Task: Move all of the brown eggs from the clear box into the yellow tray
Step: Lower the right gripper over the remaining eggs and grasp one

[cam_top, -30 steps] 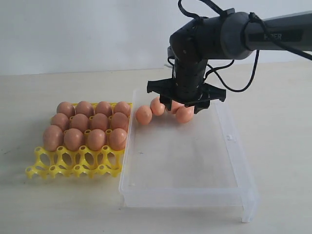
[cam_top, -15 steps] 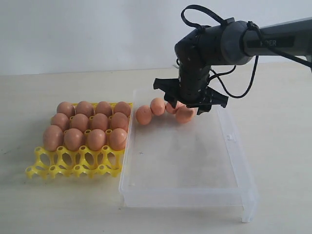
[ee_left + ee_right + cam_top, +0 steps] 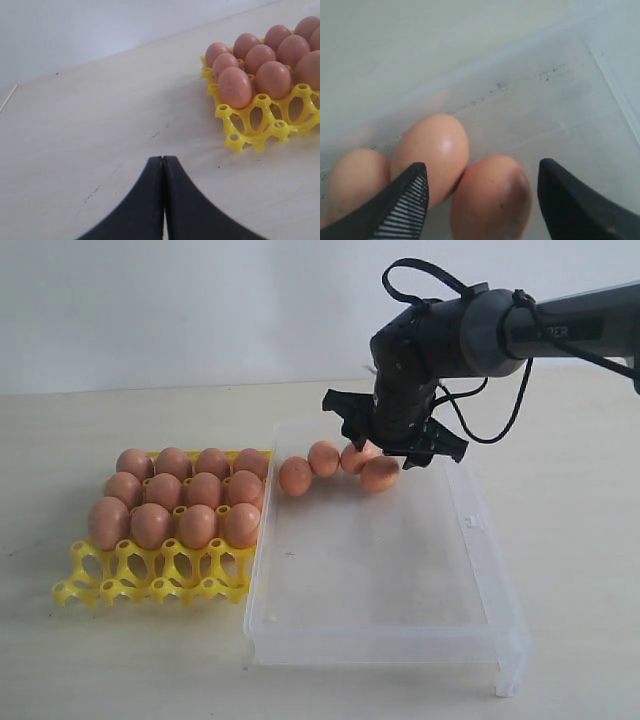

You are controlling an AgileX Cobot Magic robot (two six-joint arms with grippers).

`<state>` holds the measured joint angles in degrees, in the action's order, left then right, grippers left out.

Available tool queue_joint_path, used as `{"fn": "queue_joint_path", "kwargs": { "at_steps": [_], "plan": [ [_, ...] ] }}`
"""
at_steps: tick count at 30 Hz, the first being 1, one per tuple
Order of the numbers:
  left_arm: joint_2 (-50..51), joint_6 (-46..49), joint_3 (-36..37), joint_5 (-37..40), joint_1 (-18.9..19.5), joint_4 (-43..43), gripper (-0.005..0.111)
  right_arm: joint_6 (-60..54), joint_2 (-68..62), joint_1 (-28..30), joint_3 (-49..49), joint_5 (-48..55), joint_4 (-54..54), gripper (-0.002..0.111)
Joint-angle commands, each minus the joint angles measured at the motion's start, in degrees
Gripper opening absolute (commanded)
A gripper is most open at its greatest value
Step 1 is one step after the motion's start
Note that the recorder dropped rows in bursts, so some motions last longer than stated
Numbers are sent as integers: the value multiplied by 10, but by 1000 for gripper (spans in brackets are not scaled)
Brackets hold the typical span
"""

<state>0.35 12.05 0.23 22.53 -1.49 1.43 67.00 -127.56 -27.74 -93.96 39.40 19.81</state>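
Right wrist view: I am hovering my right gripper (image 3: 482,170), fingers (image 3: 405,205) spread wide, over a brown egg (image 3: 492,202) in the clear box (image 3: 560,100).

I had most of the clear box (image 3: 370,570) floor open, from the middle to the near wall. Four brown eggs (image 3: 295,476) crowded its far end, close together in a row, with my right gripper (image 3: 390,448) spread wide just above the rightmost pair. The yellow tray (image 3: 150,575) had only its near row of cups free.
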Motion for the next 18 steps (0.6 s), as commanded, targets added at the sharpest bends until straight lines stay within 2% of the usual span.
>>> {"fn": "queue_joint_path", "kwargs": {
  "at_steps": [1,3,8,11,16,18],
  "plan": [
    [-3,-3,-2,-4,-3,0,0,1,-16,2,-1,0,-8,56],
    [-3,-3,-2,-4,-3,0,0,-2,-19,2,-1,1,-10,51],
    [-3,-3,-2,-4,-3,0,0,-22,-21,2,-1,27,-10,28],
    [-3,-3,-2,-4,-3,0,0,-45,-22,2,-1,31,-15,30],
    [-3,-3,-2,-4,-3,0,0,-81,-22,-2,-1,40,-22,45],
    [-3,-3,-2,-4,-3,0,0,-91,-22,-2,-1,53,-25,46]
  ]
}}
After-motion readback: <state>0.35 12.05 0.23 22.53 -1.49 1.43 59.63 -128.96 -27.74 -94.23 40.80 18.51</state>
